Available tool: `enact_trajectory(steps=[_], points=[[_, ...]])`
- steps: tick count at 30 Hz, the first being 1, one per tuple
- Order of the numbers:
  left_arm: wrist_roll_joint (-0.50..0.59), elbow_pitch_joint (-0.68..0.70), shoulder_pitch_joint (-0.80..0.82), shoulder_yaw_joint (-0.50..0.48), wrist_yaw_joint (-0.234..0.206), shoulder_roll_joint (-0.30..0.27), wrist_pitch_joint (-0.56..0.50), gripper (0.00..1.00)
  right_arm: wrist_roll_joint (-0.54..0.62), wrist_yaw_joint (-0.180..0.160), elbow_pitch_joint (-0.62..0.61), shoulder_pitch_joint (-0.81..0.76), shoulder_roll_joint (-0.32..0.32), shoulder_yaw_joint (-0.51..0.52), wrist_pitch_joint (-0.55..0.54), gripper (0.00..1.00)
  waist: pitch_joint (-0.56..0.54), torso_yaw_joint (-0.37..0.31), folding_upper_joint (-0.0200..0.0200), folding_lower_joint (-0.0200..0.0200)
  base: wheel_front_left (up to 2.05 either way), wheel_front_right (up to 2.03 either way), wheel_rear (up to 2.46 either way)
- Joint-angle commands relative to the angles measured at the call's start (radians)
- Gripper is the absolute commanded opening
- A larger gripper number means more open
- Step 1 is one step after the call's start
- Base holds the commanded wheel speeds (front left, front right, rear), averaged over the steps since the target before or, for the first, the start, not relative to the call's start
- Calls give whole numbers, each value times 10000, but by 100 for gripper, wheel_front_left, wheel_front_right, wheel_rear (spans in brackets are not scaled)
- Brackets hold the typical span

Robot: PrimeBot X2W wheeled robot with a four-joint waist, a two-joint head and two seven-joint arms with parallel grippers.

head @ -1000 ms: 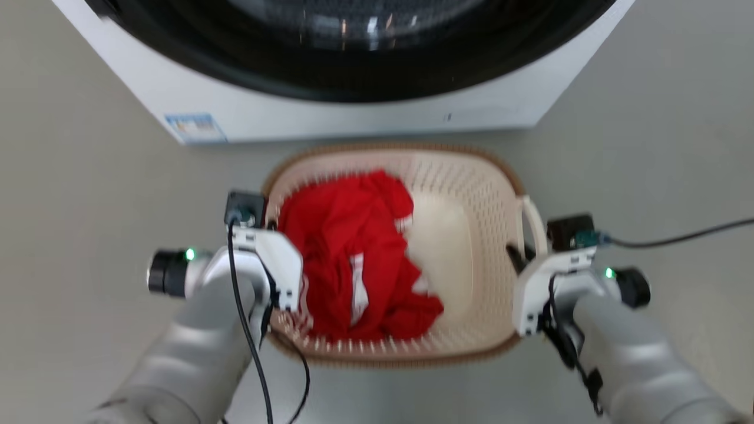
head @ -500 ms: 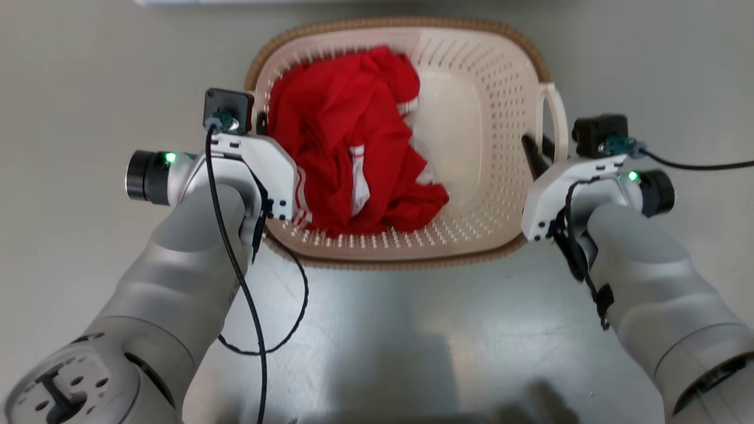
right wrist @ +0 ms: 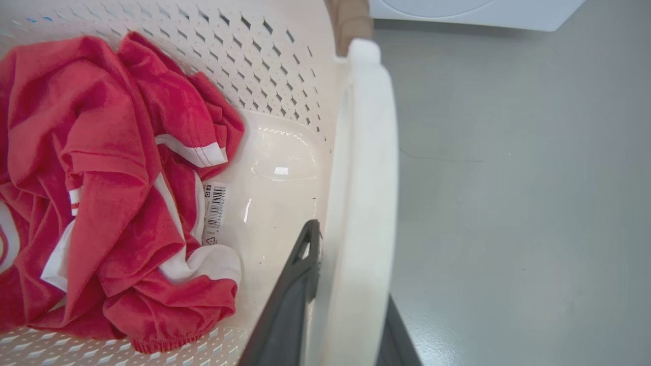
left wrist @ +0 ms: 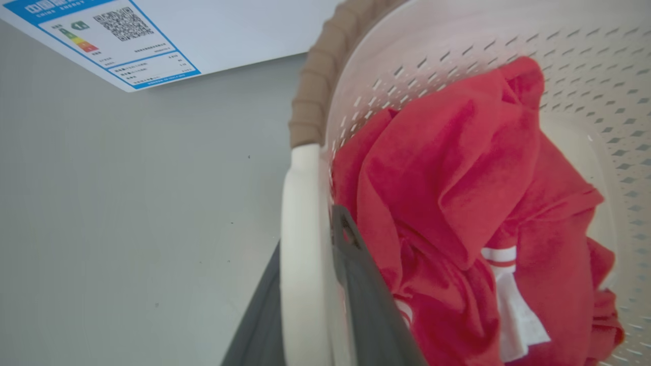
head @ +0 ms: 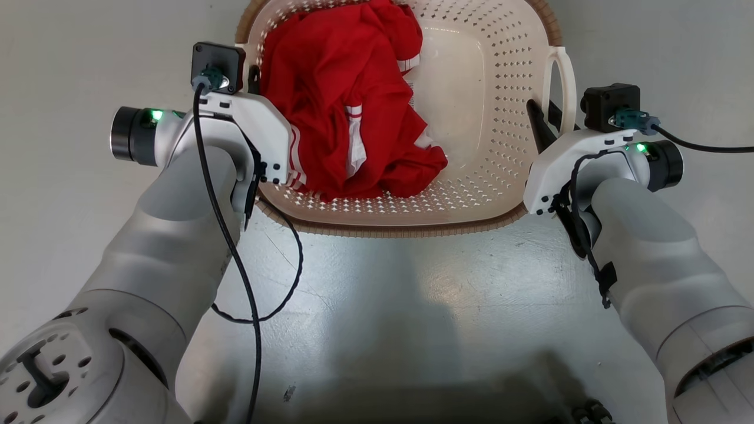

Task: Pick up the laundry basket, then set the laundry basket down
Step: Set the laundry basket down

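Observation:
The laundry basket (head: 500, 147) is at the top centre of the head view: cream, perforated, with a brown rim. A crumpled red garment (head: 341, 100) with white stripes lies in its left half. My left gripper (head: 252, 75) is shut on the basket's left white loop handle (left wrist: 300, 244), with a dark finger (left wrist: 363, 295) inside the wall. My right gripper (head: 546, 115) is shut on the right handle (head: 562, 82). In the right wrist view that handle (right wrist: 361, 178) runs between my fingers (right wrist: 290, 295). The basket's inner wall (right wrist: 264, 61) is seen beside it.
The white washing machine stands just beyond the basket, its energy label (left wrist: 101, 35) in the left wrist view and a corner (right wrist: 483, 12) in the right wrist view. Grey floor (head: 383, 306) surrounds the basket. A black cable (head: 259, 294) hangs from my left arm.
The whole head picture has shifted: the basket and both grippers sit higher and look larger, and the washing machine has left it. Both grippers keep their hold on the handles.

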State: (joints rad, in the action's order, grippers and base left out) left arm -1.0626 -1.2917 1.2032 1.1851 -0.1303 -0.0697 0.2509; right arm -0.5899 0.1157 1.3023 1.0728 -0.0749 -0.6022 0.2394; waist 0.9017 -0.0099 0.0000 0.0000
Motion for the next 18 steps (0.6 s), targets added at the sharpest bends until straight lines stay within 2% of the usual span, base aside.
enact_trajectory(steps=[1,18], points=[[189,63,200,-66,92,-200,105,0,98,150,-144,-286,247,-149,171,0,28,-14,0,0,0,0,0],[732,219,192,-584,112,-135,108,0,183,150,-136,-137,247,79,218,0,328,-38,0,0,0,0,0]])
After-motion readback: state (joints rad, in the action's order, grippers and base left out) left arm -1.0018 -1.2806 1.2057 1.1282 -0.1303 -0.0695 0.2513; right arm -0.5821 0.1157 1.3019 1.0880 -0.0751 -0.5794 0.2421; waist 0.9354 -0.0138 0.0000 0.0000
